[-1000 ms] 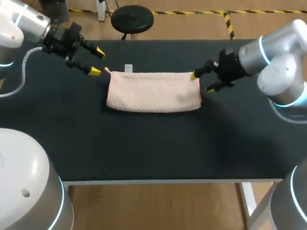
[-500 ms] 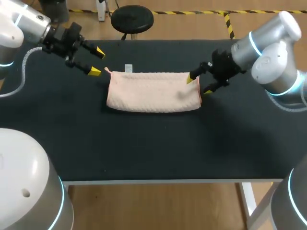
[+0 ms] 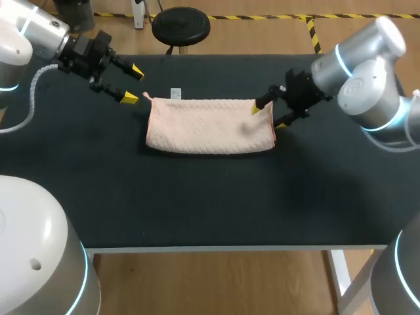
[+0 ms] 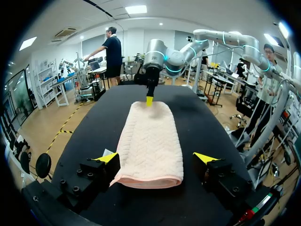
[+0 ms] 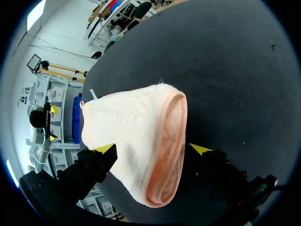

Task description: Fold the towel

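**Ana:** What's over on the left?

**Ben:** The left arm (image 3: pixel 39 36) comes in from the far left corner. The left gripper (image 3: pixel 132 84) hangs just off the towel's left end, near its far corner. Its two fingers are spread wide with nothing between them, and neither touches the cloth.

**Ana:** And the towel itself?

**Ben:** The towel (image 3: pixel 210 126) lies flat around the middle of the black table (image 3: pixel 197 203), a little toward the far side. It's pale pink and folded into a long strip running left to right, with the rounded fold along its near edge. A small white tag (image 3: pixel 175 93) sticks out from the far edge, near the left end.

**Ana:** Then the right side?

**Ben:** The right arm (image 3: pixel 361 65) reaches in from the right. The right gripper (image 3: pixel 267 117) sits at the towel's right end, by the far corner. Its fingers stand apart. In the right wrist view the end of the towel lies between them, with one finger over the cloth and the other just off its edge. It isn't pinching the cloth.
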You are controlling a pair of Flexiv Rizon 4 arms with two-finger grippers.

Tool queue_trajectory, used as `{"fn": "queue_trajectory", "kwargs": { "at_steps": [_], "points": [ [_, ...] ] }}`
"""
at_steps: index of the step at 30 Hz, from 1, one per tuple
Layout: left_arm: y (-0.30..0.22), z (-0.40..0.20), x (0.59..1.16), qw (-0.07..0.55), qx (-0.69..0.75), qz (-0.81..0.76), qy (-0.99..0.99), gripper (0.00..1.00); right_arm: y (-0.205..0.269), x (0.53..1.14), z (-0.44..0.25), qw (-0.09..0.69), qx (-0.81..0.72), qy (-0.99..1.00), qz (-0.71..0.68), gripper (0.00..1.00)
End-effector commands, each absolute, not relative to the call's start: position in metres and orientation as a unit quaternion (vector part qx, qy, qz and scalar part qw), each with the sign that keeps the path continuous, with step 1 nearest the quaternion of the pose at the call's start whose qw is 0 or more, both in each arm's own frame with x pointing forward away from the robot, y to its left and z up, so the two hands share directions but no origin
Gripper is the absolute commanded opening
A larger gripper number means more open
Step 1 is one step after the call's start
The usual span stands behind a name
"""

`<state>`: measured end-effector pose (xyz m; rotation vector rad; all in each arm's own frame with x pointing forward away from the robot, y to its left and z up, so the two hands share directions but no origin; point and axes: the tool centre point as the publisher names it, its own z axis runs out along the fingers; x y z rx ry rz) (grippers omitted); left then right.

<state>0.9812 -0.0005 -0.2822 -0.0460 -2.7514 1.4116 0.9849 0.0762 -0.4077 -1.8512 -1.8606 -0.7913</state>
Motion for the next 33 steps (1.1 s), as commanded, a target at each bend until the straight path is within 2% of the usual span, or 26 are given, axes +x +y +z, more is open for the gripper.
{"fn": "queue_trajectory", "kwargs": {
  "at_steps": [1,33],
  "points": [
    [-0.001,-0.283,0.981,0.023,-0.015,0.457,-0.889,1.0,0.079,0.988,-0.412,0.2,-0.66,-0.667,-0.283,1.0],
    [-0.001,-0.283,0.981,0.023,-0.015,0.457,-0.889,1.0,0.097,0.983,-0.418,0.202,-0.651,-0.674,-0.285,0.98]
  ]
}}
